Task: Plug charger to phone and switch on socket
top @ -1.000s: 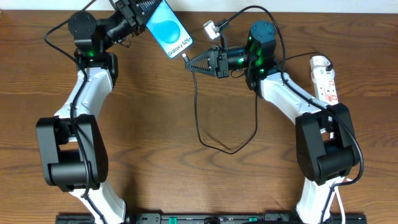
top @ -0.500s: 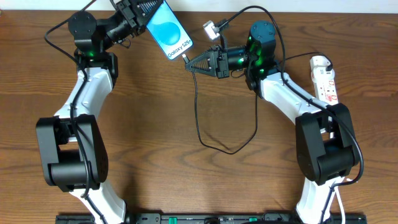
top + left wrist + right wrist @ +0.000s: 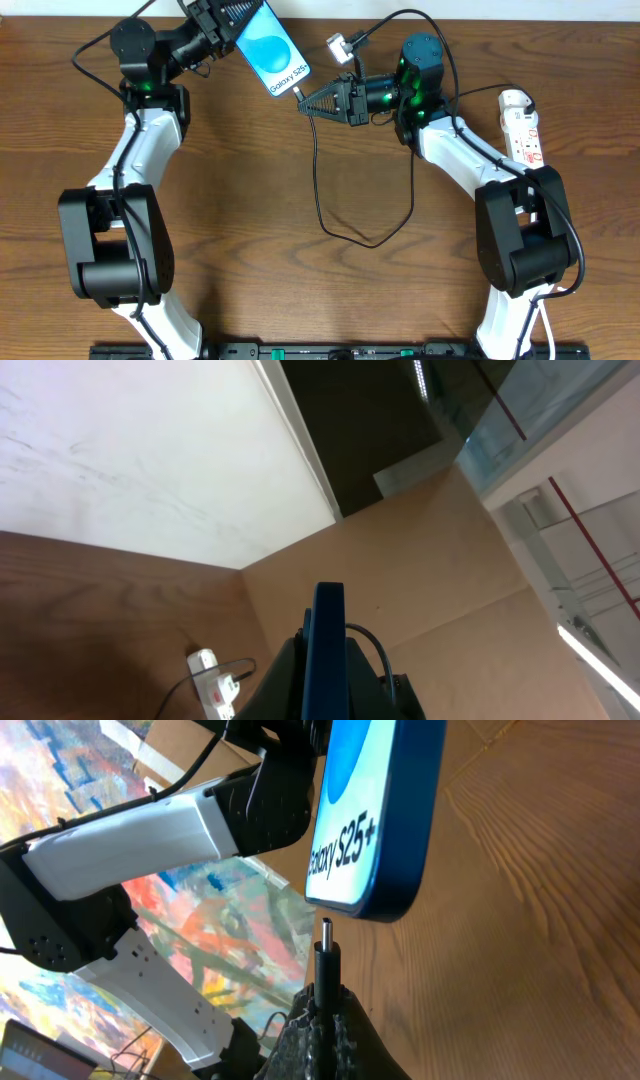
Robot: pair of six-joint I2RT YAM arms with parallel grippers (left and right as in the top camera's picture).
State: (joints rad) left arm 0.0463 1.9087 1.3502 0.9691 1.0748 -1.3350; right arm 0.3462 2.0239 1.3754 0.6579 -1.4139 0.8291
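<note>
My left gripper (image 3: 228,22) is shut on the phone (image 3: 272,48), holding it above the table's far edge with its blue "Galaxy S25" screen up; in the left wrist view the phone (image 3: 326,650) shows edge-on between the fingers. My right gripper (image 3: 312,102) is shut on the charger's small black plug (image 3: 325,958), whose tip sits just short of the phone's bottom edge (image 3: 372,830), not inserted. The black charger cable (image 3: 330,215) loops across the table. The white socket (image 3: 522,125) lies at the far right, also in the left wrist view (image 3: 213,682).
The white wrist camera of my right gripper is near the far edge, between the arms. The white cord of the socket runs down past my right arm's base (image 3: 520,250). My left arm's base (image 3: 226,351) stands at the left.
</note>
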